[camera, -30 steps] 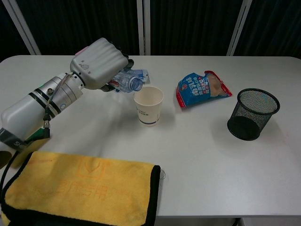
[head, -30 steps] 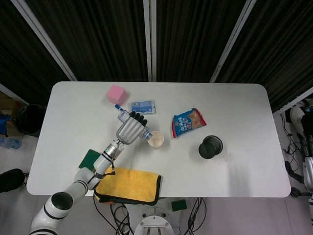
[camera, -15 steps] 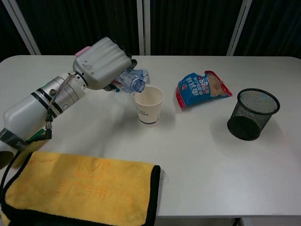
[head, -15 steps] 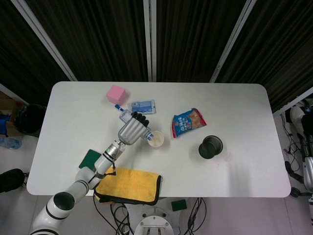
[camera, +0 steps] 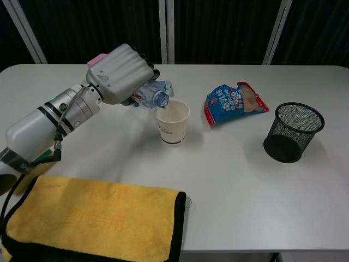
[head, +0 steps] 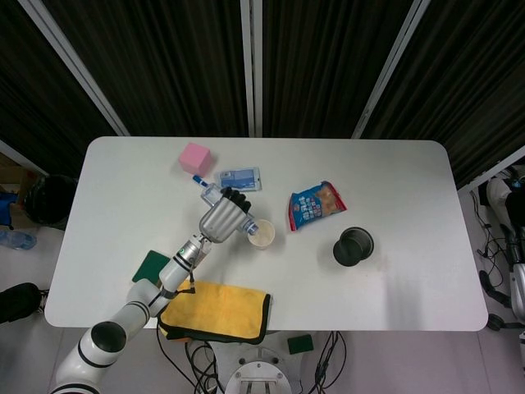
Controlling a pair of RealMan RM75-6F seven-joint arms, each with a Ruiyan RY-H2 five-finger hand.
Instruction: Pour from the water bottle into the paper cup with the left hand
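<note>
My left hand (camera: 119, 73) (head: 223, 219) grips a clear water bottle (camera: 151, 96), tipped over on its side with its open mouth at the left rim of the white paper cup (camera: 172, 123) (head: 262, 236). The bottle's base end (head: 206, 190) sticks out behind the hand toward the table's back. The cup stands upright near the table's middle. Whether water is flowing cannot be made out. My right hand shows at the right edge of the head view.
A blue snack bag (camera: 236, 102) lies right of the cup, and a black mesh pen holder (camera: 292, 132) stands further right. A yellow towel (camera: 92, 221) covers the front left edge. A pink cube (head: 195, 158), a blue-white packet (head: 239, 177) and a green sponge (head: 151, 265) lie around my left arm.
The left hand barely moved the tipped bottle, keeping its mouth at the cup's left rim.
</note>
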